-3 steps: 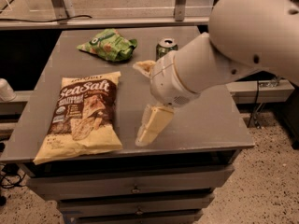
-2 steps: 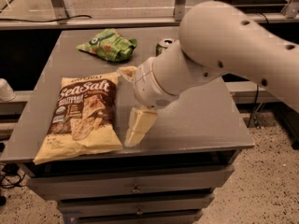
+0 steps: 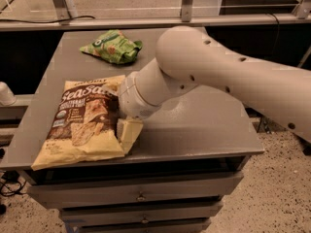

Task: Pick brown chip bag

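Seemingly the gripper touches the brown chip bag on the grey table; grip state unclear.

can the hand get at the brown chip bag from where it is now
Probably yes. The hand is at the side edge of the brown chip bag, which lies flat on the table with nothing between them. The green snack bag lies well behind it.

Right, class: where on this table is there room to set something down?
Bare: the table front right, beside the gripper; and the strip between the green bag and the brown chip bag. Crowded: front left, gripper at that bag's edge.
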Robot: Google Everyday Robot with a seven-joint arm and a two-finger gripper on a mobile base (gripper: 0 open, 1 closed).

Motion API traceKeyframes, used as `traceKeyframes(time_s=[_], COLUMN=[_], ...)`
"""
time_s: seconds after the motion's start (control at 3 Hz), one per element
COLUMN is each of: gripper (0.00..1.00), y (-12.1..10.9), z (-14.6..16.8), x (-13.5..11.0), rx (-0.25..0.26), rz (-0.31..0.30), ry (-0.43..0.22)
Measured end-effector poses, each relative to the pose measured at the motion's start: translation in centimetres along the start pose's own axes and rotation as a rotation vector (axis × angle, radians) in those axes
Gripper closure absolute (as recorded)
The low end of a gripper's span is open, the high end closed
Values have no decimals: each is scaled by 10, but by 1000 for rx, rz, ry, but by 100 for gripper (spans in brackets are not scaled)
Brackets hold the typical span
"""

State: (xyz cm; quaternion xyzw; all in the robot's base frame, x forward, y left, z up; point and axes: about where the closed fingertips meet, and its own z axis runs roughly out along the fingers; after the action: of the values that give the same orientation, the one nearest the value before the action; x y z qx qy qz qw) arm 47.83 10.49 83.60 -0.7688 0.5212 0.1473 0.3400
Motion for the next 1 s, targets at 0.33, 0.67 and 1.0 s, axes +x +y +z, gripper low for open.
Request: traceKeyframes(time_s=[0.33,0.67,1.0], gripper=[39,62,86], y=[-3,-4,-4], z=[2,0,0], x=[-3,-4,-5], rx=[1,1,1], rz=[4,4,4], ry=[-4,-4,-4])
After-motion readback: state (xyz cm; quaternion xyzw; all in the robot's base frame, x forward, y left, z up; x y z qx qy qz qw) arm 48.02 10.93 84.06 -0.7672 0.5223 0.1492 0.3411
